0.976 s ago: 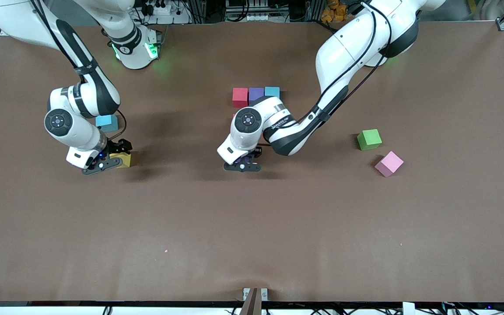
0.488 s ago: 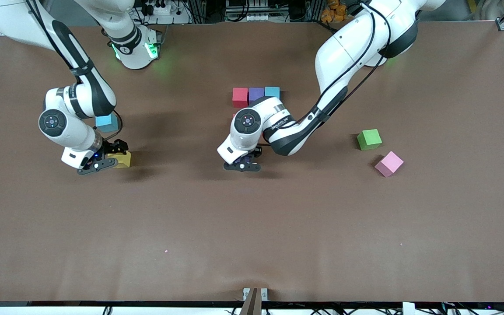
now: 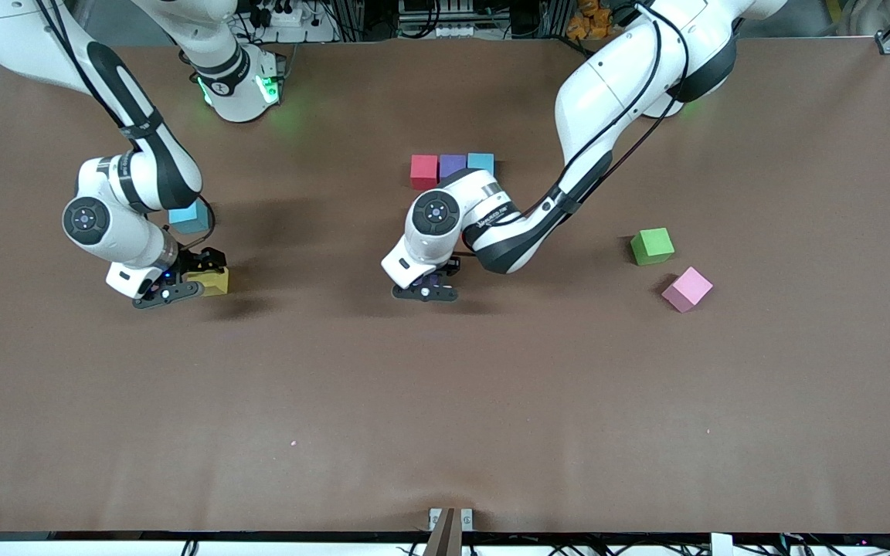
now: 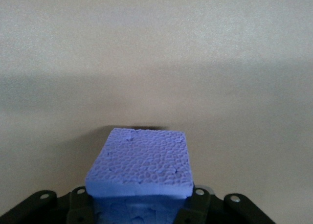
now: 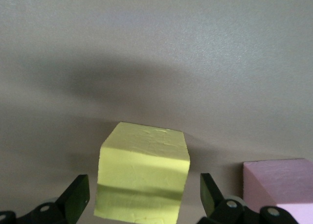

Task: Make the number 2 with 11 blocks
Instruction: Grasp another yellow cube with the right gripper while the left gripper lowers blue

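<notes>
Of the number 2 I see one row of three touching blocks: red (image 3: 423, 171), purple (image 3: 453, 164) and light blue (image 3: 480, 161). The left arm covers the table just nearer the camera than that row. My left gripper (image 3: 424, 287) (image 4: 141, 207) is shut on a purple block (image 4: 142, 160), low over the table. My right gripper (image 3: 179, 283) (image 5: 143, 197) is open and straddles a yellow block (image 3: 212, 282) (image 5: 144, 170) without touching it. A pink block (image 5: 279, 185) lies beside the yellow one. Another light blue block (image 3: 186, 217) sits close to the right arm.
A green cube (image 3: 652, 245) and a second pink block (image 3: 687, 289) lie toward the left arm's end of the table. The brown table (image 3: 445, 401) stretches bare toward the front camera.
The right arm has shifted slightly toward its own end of the table, fingers still open around the yellow block. The left gripper has barely moved with its purple block.
</notes>
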Motion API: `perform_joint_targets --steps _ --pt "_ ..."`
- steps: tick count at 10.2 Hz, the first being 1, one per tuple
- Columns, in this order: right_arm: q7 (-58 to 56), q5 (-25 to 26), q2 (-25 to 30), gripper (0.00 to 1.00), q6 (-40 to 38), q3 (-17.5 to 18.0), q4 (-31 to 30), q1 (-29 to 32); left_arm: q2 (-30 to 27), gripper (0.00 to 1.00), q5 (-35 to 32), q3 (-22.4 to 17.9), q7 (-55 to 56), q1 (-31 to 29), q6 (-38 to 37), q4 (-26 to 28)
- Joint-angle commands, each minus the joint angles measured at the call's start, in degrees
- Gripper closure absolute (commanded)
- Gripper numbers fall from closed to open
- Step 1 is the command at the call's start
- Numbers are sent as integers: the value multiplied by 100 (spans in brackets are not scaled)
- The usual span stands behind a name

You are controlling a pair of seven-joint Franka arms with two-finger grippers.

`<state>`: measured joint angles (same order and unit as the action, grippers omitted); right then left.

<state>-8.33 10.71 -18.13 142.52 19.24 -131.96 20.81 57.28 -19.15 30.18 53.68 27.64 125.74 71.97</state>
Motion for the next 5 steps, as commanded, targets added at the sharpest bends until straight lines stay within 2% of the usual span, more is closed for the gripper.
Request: perform_joint_targets --steps 1,5 --pt "-2 -156 -6 0 4 98 47 125 125 71 166 -83 -165 110 -85 -236" --pt "-10 -156 -93 0 56 80 57 143 160 71 166 -92 -165 119 -76 -236"
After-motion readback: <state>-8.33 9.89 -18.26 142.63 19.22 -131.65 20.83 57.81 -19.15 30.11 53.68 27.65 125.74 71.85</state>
